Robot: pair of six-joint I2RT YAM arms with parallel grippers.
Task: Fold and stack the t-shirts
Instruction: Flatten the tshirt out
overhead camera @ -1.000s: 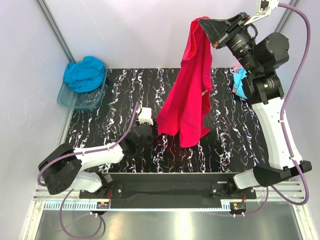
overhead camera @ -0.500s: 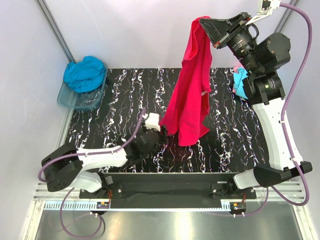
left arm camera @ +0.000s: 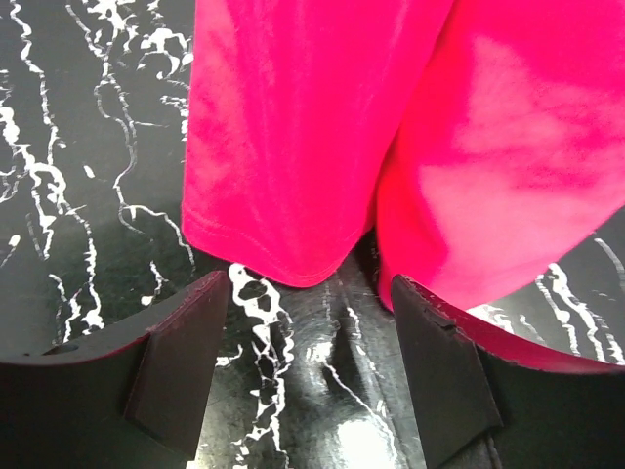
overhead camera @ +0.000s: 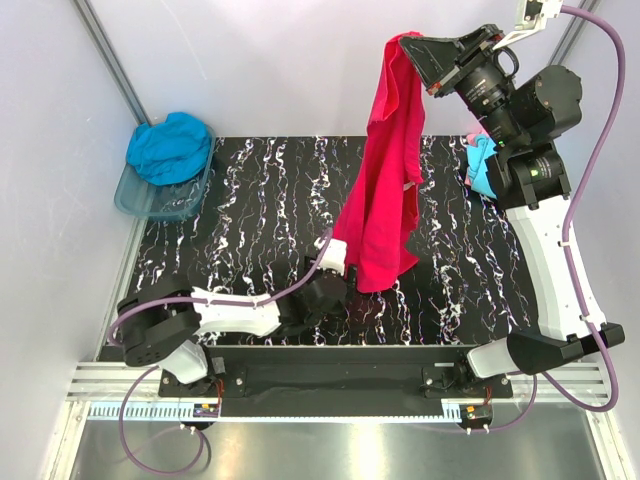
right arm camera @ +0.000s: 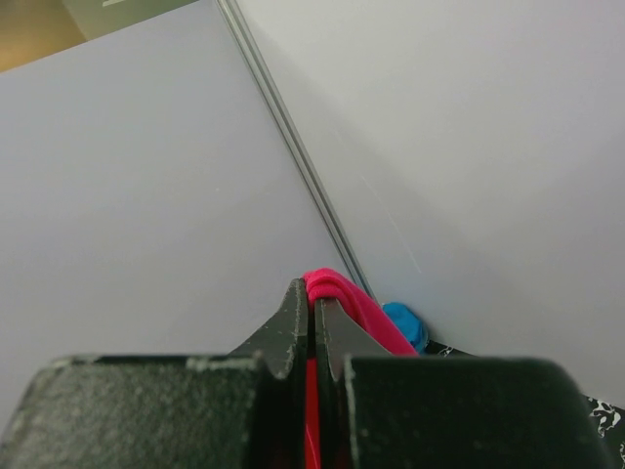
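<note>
Top external view: right gripper (overhead camera: 407,44) clenched on the pink-red t-shirt (overhead camera: 380,190), which hangs above the table's (overhead camera: 230,200) right half. Left gripper (left arm camera: 311,318) spread open at its hem, grasping nothing. Risk: closing here could miss, or pinch both layers.

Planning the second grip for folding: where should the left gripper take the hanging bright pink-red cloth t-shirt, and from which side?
Take the bright pink-red cloth t-shirt at its bottom hem fold, probably from the near side, low over the black marbled table. The right gripper pinches its top, so it hangs straight, and that fold dangles just beyond the open left gripper.
</note>
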